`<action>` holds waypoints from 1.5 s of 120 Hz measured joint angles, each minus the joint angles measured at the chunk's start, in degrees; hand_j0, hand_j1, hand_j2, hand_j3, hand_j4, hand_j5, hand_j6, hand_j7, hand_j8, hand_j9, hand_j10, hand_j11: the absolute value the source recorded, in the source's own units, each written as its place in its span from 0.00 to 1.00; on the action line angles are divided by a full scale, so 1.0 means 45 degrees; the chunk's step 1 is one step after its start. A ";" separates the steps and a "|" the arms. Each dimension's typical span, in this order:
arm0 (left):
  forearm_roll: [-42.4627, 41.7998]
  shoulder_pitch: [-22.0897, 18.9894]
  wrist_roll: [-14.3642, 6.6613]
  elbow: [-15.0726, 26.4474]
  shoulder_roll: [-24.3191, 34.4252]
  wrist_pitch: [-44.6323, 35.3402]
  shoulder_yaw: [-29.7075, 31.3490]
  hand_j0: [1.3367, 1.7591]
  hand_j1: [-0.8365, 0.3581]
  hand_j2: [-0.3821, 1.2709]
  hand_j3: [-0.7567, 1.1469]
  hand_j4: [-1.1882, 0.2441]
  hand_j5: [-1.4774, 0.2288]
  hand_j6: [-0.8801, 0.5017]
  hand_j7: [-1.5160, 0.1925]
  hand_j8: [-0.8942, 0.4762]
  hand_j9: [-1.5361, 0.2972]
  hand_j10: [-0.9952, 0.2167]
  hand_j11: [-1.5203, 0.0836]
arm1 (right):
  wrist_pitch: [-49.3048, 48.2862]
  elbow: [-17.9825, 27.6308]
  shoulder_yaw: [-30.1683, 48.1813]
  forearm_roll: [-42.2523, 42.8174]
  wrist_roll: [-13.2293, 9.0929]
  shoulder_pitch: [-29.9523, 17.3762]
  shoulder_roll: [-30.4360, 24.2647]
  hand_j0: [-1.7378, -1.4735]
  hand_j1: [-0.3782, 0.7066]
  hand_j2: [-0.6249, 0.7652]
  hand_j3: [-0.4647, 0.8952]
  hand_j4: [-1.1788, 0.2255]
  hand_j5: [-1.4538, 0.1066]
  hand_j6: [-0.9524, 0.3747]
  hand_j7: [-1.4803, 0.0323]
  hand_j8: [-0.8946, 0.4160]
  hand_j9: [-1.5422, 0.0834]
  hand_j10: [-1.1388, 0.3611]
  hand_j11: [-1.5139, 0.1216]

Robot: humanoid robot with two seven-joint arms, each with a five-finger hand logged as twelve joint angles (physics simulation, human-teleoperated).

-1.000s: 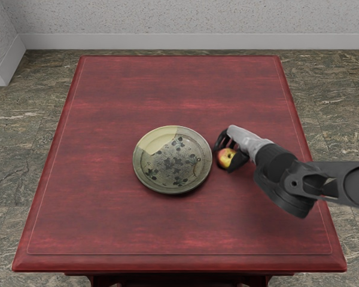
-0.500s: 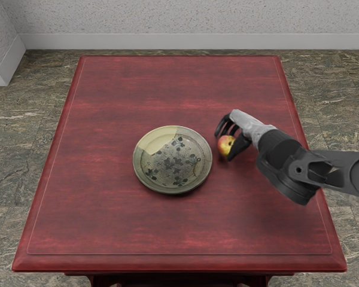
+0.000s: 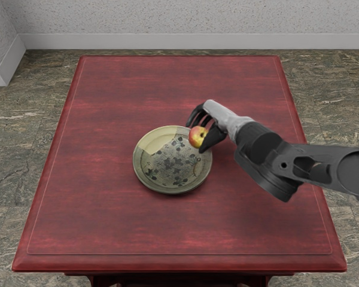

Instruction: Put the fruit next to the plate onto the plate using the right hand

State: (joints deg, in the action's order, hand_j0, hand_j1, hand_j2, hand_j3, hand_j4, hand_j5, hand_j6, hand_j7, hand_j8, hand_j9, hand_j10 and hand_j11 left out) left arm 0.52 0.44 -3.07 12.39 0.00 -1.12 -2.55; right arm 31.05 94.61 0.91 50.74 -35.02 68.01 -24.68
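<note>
A round olive-green plate (image 3: 161,170) with a dark speckled pattern lies near the middle of the red table. My right hand (image 3: 201,131) is shut on a small red-and-yellow apple (image 3: 197,136), held above the plate's upper right rim. The black fingers (image 3: 195,115) curl over the fruit from above and behind. Its grey wrist and bulky dark forearm (image 3: 275,164) run off to the right edge. The apple looks lifted clear of the plate, though the gap is hard to judge. No left arm shows.
The red wooden table (image 3: 107,95) has a raised lip around its edges. Beyond it lie a stone-patterned floor and a pale wall at the back.
My right hand closed on the apple beside the plate, lifted it and carried it left, from the table right of the plate to above the plate's right rim.
</note>
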 joint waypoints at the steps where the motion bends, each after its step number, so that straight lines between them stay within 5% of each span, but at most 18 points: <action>1: 0.0000 0.0000 0.0000 0.0000 0.0000 0.0000 0.0000 0.76 0.99 0.23 0.40 0.83 0.87 0.64 0.89 0.65 0.84 0.82 0.95 | -0.0001 0.0001 0.0009 -0.0001 0.0000 0.0000 0.0033 0.30 0.61 0.72 0.34 0.38 0.37 0.34 0.42 0.33 0.42 0.33 0.40; 88: -0.0003 0.0000 0.0000 0.0000 0.0000 0.0000 -0.0001 0.76 0.99 0.23 0.40 0.83 0.87 0.64 0.89 0.65 0.84 0.82 0.95 | 0.0040 -0.0344 0.0113 0.0045 0.0008 -0.0950 0.0915 0.30 0.59 0.65 0.34 0.40 0.41 0.33 0.45 0.32 0.45 0.35 0.43; 106: -0.0001 0.0000 0.0000 0.0000 0.0000 0.0003 -0.0001 0.76 0.99 0.23 0.40 0.83 0.87 0.64 0.89 0.65 0.84 0.82 0.95 | 0.0048 -0.0412 0.0632 0.0016 0.0004 -0.1191 0.1102 0.30 0.31 0.55 0.34 0.62 0.67 0.52 0.71 0.50 0.70 0.55 0.68; 128: 0.0000 0.0000 0.0000 0.0000 0.0000 0.0004 -0.0001 0.76 0.99 0.23 0.40 0.83 0.87 0.64 0.89 0.65 0.84 0.82 0.95 | -0.0462 0.0621 0.1997 -0.0641 0.0004 -0.1272 0.0374 0.30 0.15 0.49 0.34 0.74 0.82 0.63 0.86 0.60 0.84 0.67 0.82; 144: 0.0001 0.0000 0.0000 0.0000 0.0000 0.0003 -0.0001 0.76 0.99 0.23 0.40 0.83 0.87 0.64 0.89 0.65 0.84 0.82 0.95 | -0.3588 0.0898 0.4308 -0.3419 0.0003 -0.1504 -0.0918 0.30 0.10 0.47 0.34 0.78 0.87 0.67 0.91 0.63 0.89 0.71 0.86; 180: -0.0085 -0.0035 0.0001 0.0007 0.0000 0.0007 -0.0019 0.76 0.99 0.23 0.40 0.83 0.87 0.64 0.89 0.65 0.84 0.82 0.95 | -1.0061 -0.1157 0.6777 -0.9884 0.0003 -0.1732 -0.4032 0.30 0.06 0.45 0.34 0.82 0.91 0.70 0.95 0.66 0.93 0.74 0.90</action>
State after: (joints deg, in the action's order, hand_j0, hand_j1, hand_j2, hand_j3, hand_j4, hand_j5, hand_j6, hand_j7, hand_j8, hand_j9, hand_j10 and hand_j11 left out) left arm 0.14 0.28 -3.07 12.42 0.00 -1.09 -2.63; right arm -14.22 89.41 31.41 6.26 -35.00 60.22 -42.83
